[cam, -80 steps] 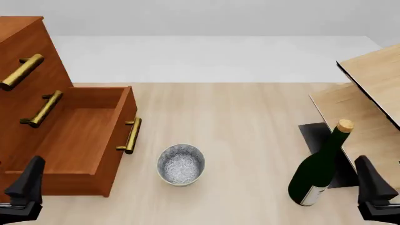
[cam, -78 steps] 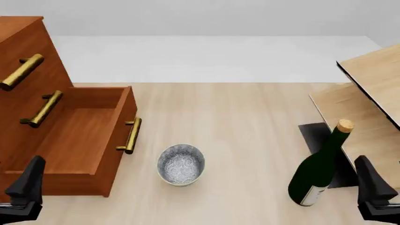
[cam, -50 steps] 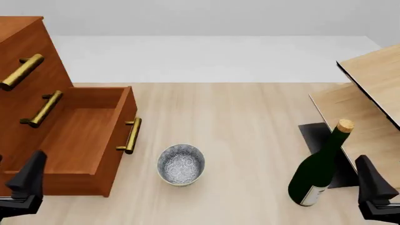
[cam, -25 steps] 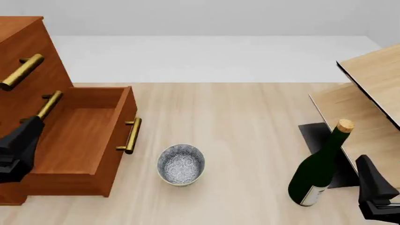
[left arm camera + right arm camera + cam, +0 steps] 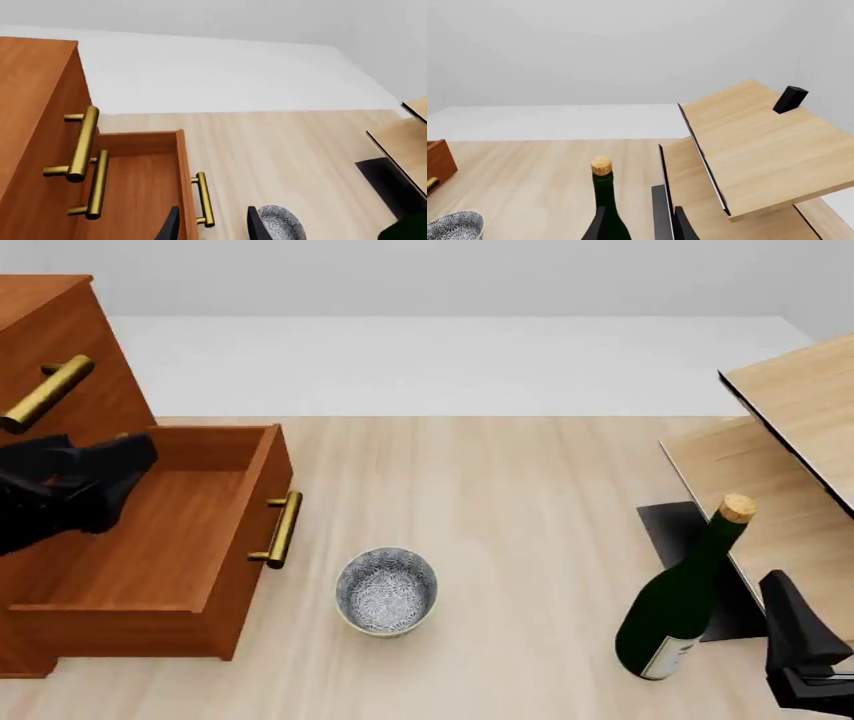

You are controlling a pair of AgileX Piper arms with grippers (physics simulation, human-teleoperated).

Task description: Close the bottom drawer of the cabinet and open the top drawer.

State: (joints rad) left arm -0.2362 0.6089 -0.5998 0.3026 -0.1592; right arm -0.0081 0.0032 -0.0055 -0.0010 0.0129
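While the bottom drawer (image 5: 160,540) stands pulled out over the pale wood table (image 5: 507,500), both the left gripper (image 5: 210,227) and right gripper (image 5: 637,225) are seen narrowly parted, empty.

The cabinet (image 5: 60,330) stands at my left, on the left edge of the table. It is tall, of reddish-brown wood, with three drawers one above the other, each with a brass bar handle. The top drawer (image 5: 54,370) is shut, flush with the front; its handle sticks out. The bottom drawer (image 5: 167,540) is pulled far out over the table. I see its open box from above, and its handle is on the front panel, facing to the right.
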